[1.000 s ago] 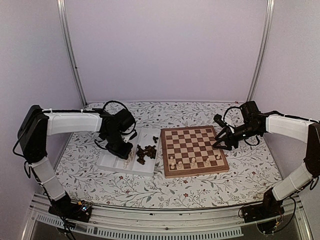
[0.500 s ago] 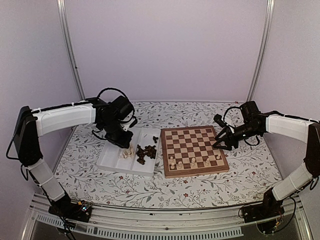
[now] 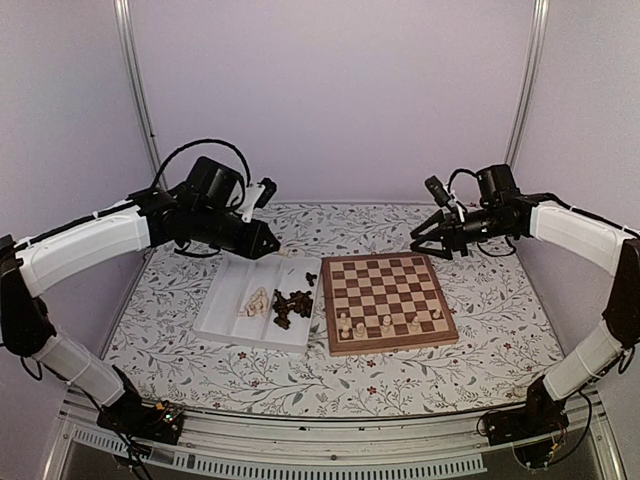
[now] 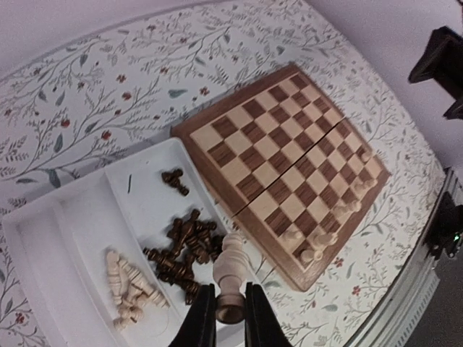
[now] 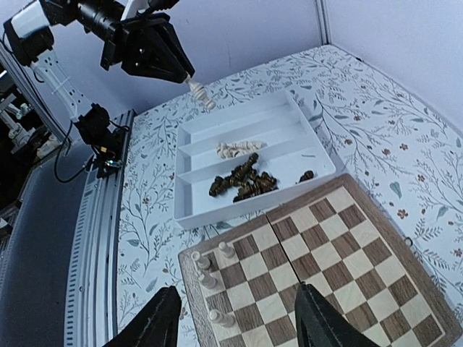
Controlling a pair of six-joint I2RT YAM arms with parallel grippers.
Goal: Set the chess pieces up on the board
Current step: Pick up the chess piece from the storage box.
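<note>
Left jaws had lifted off the tray [image 3: 222, 305], clamped on a cream piece [image 4: 231, 269]; right jaws hung apart (empty). Only a few cream pieces [image 3: 385, 323] stood on the board [image 3: 385, 280], near side; the rest waited.

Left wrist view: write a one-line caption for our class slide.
Left gripper holds a cream chess piece aloft; below lie the white tray and the partly set board.

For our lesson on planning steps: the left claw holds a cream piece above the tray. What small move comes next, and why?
Probably swing the left claw rightward to hand the piece to the open right claw. It is shut on a cream piece above the tray, and squares stand free beside the placed pieces along the board's near edge.
</note>
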